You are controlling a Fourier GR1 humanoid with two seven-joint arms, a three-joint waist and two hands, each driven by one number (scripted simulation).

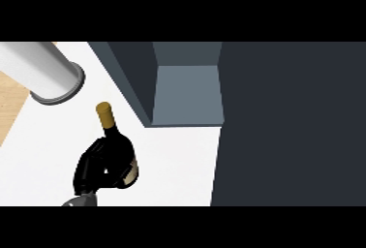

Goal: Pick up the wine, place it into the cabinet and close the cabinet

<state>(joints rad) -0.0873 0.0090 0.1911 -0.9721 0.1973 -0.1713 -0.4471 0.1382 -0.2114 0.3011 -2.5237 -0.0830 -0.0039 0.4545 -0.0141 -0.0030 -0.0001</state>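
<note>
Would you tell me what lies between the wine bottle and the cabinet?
Nothing stands there. In the head view, only a bare stretch of white counter separates the wine bottle from the cabinet.

Left hand [99, 168], fingers curled round dark wine bottle [114, 134], gold cap, beside open grey cabinet [187, 94]

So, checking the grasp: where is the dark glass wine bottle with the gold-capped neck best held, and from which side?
Grip the bottle round its wide body, from the left, as the black left hand does: the neck is slim, and the open grey cabinet lies on its right.
</note>
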